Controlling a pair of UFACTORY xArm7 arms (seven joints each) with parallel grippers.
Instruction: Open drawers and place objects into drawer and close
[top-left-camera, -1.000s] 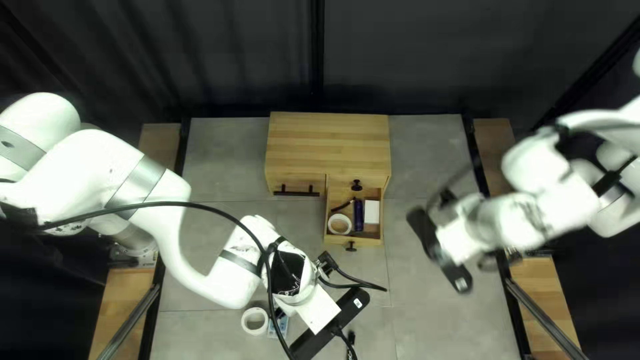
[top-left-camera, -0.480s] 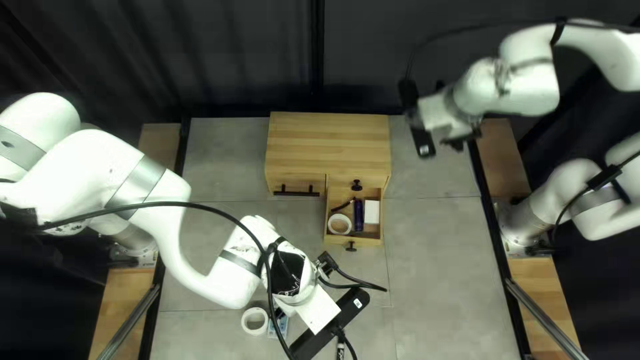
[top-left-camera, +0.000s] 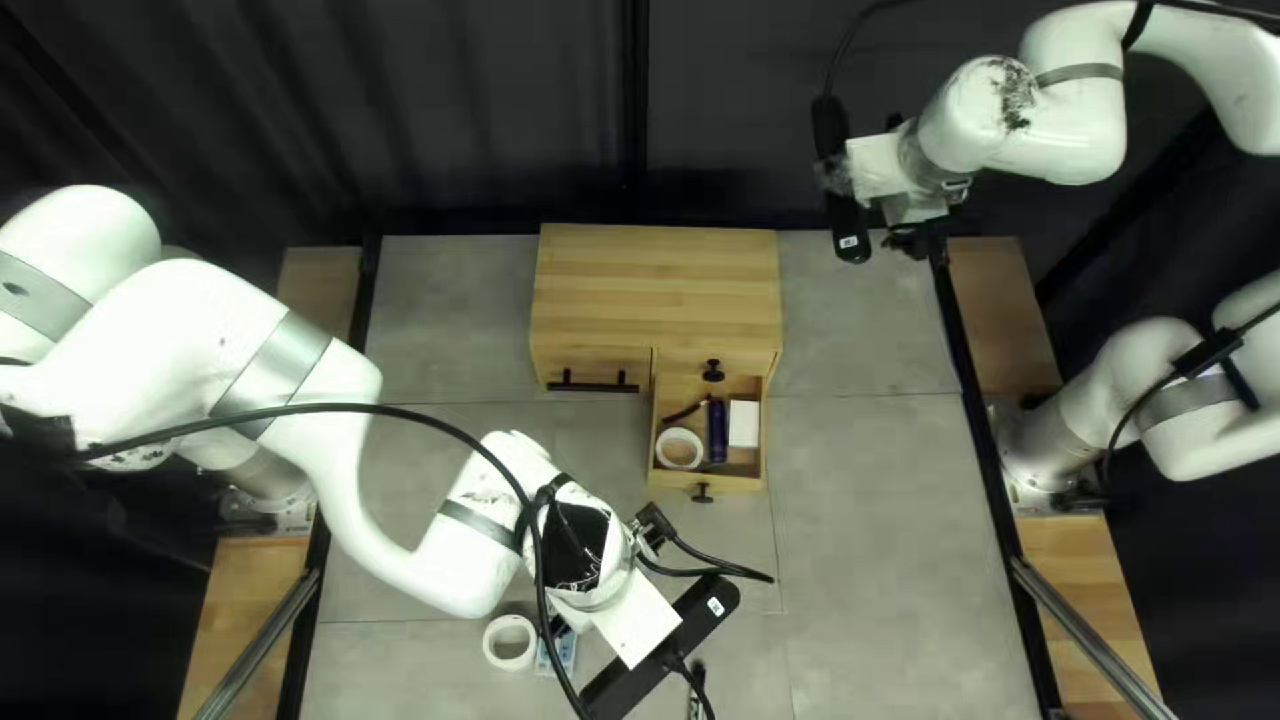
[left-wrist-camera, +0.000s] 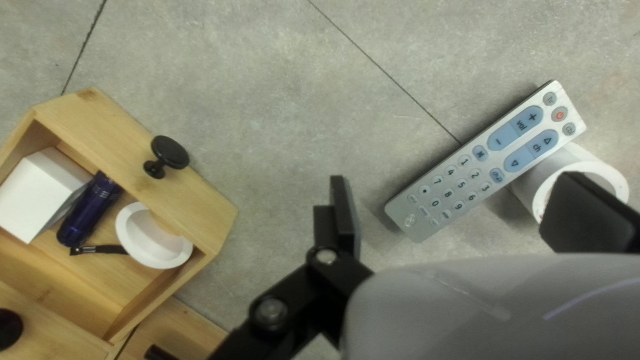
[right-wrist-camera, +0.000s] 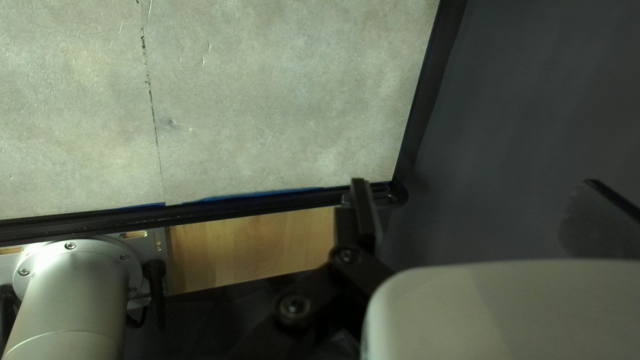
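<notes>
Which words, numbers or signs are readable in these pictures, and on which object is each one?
"vol", "+", "−": on the remote control.
"ch", with up and down triangles: same remote control.
"1 2 3 4 5 6 7 8 9 0": its keys.
Too small to read: its other markings, and the small labels on the arms' black bars.

In the top left view we count one wooden cabinet [top-left-camera: 654, 280] at 12 o'clock, with one open drawer [top-left-camera: 667, 478]. We count two round black knobs, one knob [top-left-camera: 702, 494] on the open drawer and another knob [top-left-camera: 714, 368] above it, plus one bar handle [top-left-camera: 594, 386]. We find two white tape rolls: one roll [top-left-camera: 679, 436] inside the drawer, one roll [top-left-camera: 491, 643] on the surface [top-left-camera: 867, 534] at 7 o'clock. We see one remote control [left-wrist-camera: 467, 180], one blue flashlight [left-wrist-camera: 90, 210], one black strap [left-wrist-camera: 100, 250] and one white box [left-wrist-camera: 37, 190].
</notes>
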